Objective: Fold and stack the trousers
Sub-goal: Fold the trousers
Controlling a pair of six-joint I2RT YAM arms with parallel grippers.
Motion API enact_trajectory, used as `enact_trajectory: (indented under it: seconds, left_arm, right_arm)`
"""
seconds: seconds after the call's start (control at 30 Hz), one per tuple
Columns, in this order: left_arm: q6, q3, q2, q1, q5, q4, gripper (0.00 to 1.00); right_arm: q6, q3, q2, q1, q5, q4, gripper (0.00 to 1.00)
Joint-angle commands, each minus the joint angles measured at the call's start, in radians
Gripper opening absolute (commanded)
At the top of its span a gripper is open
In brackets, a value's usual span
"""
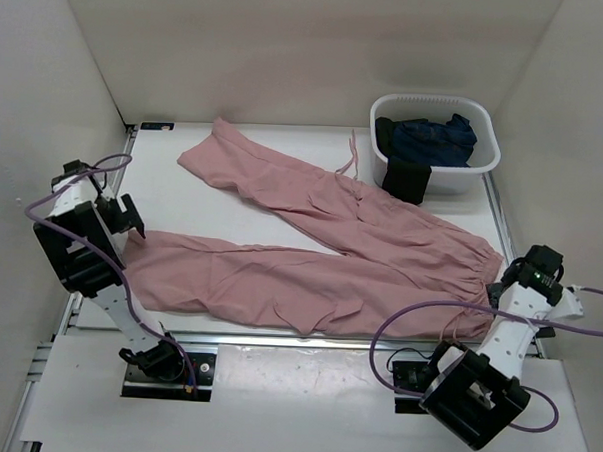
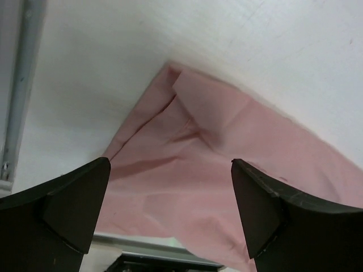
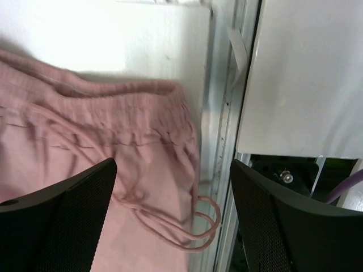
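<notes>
The dusty-pink trousers (image 1: 321, 237) lie spread flat on the white table, legs pointing left in a V, waist at the right. My left gripper (image 1: 134, 222) is open and empty above the cuff of the near leg (image 2: 187, 164). My right gripper (image 1: 501, 287) is open and empty above the waist's near corner, where the gathered elastic waistband (image 3: 119, 107) and looped drawstring (image 3: 187, 229) show.
A white tub (image 1: 435, 142) at the back right holds a dark blue garment (image 1: 431, 137), with a black cloth (image 1: 406, 181) hanging over its front. A metal rail (image 3: 224, 141) runs along the table's edge by the waist.
</notes>
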Motion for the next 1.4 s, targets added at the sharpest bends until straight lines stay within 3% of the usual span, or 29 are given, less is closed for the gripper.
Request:
enact_trajectory:
  seconds: [0.0, 0.17, 0.3, 0.33, 0.4, 0.43, 0.53, 0.67, 0.7, 0.73, 0.83, 0.87, 0.93, 1.0, 1.17, 1.37]
  left_arm:
    - [-0.001, -0.01, -0.156, 0.027, -0.051, 0.007, 1.0]
    - [-0.001, -0.158, -0.346, 0.001, -0.102, -0.002, 1.0]
    - [-0.001, -0.38, -0.369, 0.001, -0.206, 0.062, 0.97]
    - [-0.001, -0.424, -0.354, 0.001, -0.243, 0.099, 0.97]
    - [-0.001, -0.5, -0.32, 0.001, -0.309, 0.179, 0.97]
    - [-0.001, -0.501, -0.308, 0.001, -0.309, 0.179, 0.96]
    - [-0.001, -0.444, -0.279, 0.001, -0.285, 0.179, 0.95]
    - [-0.001, -0.163, -0.269, -0.026, -0.129, 0.071, 0.97]
    - [-0.001, -0.09, -0.259, -0.049, -0.034, 0.051, 0.99]
    - [-0.001, 0.047, -0.248, -0.06, 0.012, 0.038, 0.99]
    - [-0.001, 0.254, -0.169, -0.133, 0.16, 0.018, 1.0]
    - [-0.001, 0.293, -0.138, -0.158, 0.184, 0.018, 1.0]
    - [-0.001, 0.402, -0.023, -0.233, 0.214, 0.027, 1.0]
    - [-0.001, 0.491, 0.078, -0.276, 0.186, 0.027, 1.0]
    - [-0.001, 0.827, 0.418, -0.387, 0.039, 0.036, 1.0]
    - [-0.001, 0.823, 0.559, -0.496, -0.068, 0.19, 1.0]
  right_arm:
    - [-0.028, 0.114, -0.012, 0.028, 0.05, 0.006, 0.85]
    - [-0.101, 0.208, -0.051, 0.176, 0.035, 0.054, 0.74]
    - [-0.05, 0.154, -0.016, 0.305, -0.045, 0.11, 0.49]
    - [-0.024, 0.106, 0.018, 0.334, -0.045, 0.11, 0.35]
    - [0.027, 0.055, 0.062, 0.335, -0.083, 0.142, 0.22]
    - [0.027, 0.035, 0.113, 0.335, -0.115, 0.153, 0.12]
    - [0.037, 0.012, 0.214, 0.335, -0.116, 0.162, 0.0]
    - [-0.006, 0.091, 0.259, 0.335, -0.152, 0.171, 0.0]
    - [-0.032, 0.116, 0.259, 0.335, -0.161, 0.171, 0.0]
    - [-0.042, 0.174, 0.259, 0.335, -0.162, 0.18, 0.03]
    - [-0.077, 0.277, 0.296, 0.345, -0.135, 0.17, 0.21]
    - [-0.088, 0.347, 0.316, 0.345, -0.125, 0.17, 0.31]
    - [-0.118, 0.407, 0.389, 0.345, -0.125, 0.17, 0.4]
    - [-0.138, 0.491, 0.481, 0.345, -0.143, 0.17, 0.49]
    - [-0.128, 0.631, 0.662, 0.345, -0.188, 0.17, 0.58]
    - [-0.069, 0.67, 0.837, 0.355, -0.188, 0.18, 0.6]
